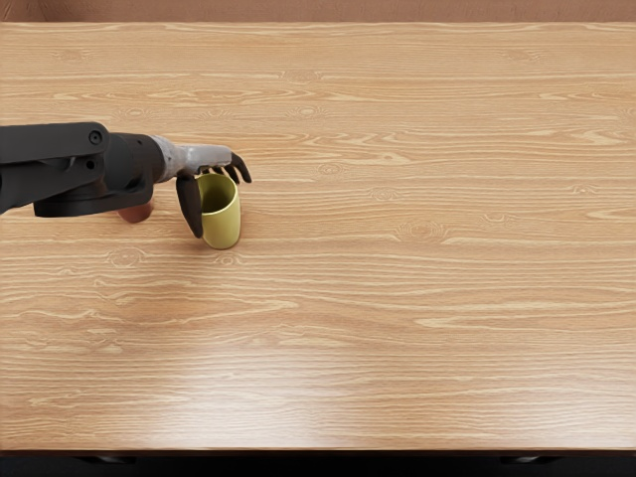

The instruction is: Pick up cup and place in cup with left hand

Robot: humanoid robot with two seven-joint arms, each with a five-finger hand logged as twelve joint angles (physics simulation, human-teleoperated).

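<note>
On the wooden table [417,328], the left arm [70,159] comes from nine o'clock. The left hand [203,156] is spread about the yellow-green cup [222,221], toward ten o'clock; I see no firm pinch. The reddish object [136,214], probably the receiving cup, is at nine o'clock, partly hidden under the arm. Closing unevenly could tip the tall cup; a low carry could knock the reddish one.
</note>
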